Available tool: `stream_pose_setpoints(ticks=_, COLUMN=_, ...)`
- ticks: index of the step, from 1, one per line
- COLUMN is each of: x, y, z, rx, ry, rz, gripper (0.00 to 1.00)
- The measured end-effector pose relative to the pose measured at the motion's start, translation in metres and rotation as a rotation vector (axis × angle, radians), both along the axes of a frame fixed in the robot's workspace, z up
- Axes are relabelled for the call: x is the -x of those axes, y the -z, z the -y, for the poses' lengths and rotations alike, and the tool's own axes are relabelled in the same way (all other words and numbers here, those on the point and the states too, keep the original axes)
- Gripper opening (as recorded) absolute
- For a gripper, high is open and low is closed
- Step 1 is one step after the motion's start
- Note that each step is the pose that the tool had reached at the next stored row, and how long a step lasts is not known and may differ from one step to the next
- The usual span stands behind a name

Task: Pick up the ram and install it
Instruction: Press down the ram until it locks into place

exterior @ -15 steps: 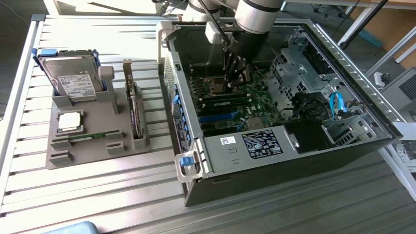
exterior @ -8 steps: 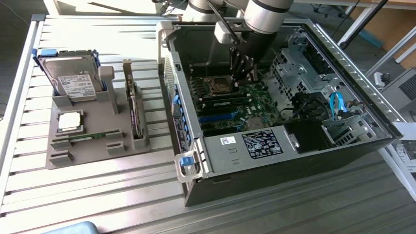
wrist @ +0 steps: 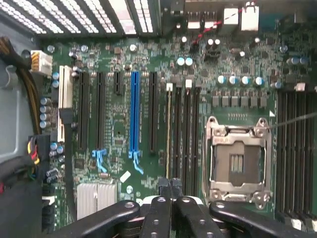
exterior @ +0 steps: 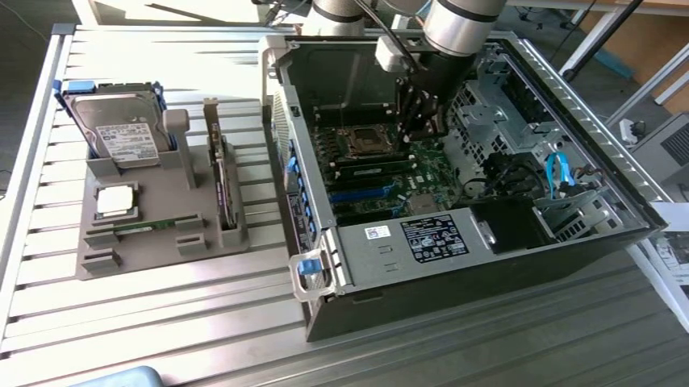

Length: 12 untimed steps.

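The gripper hangs inside the open computer case, its two dark fingertips pressed together with nothing between them. In the wrist view the tips sit over the motherboard, just at the near end of the bank of black memory slots that runs beside the empty processor socket; a second bank of slots lies on the socket's other side. A blue expansion slot and several black ones stand further out across the board. In the exterior view the arm comes down from above into the case, and the gripper is low over the board near the socket. The ram appears to be the thin strip standing in a memory slot beside the processor socket, though it is faint there. That puts it right at the gripper's tips, inside the case. On the grey parts holder on the table a square silver processor chip lies just behind another thin green strip, a hard drive stands upright at the back, and a dark expansion card stands on edge on the side nearer the case.
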<state>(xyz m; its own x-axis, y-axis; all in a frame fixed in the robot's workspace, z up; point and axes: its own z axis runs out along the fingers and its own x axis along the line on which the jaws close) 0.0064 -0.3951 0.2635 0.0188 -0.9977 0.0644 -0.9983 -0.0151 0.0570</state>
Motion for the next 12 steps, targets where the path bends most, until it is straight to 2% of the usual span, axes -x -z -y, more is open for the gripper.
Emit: stream_pose_setpoints(ticks=12, x=-0.029, y=0.0007, z=0.0004, rx=0.0004, ry=0.000, rz=-0.0056, gripper=0.11)
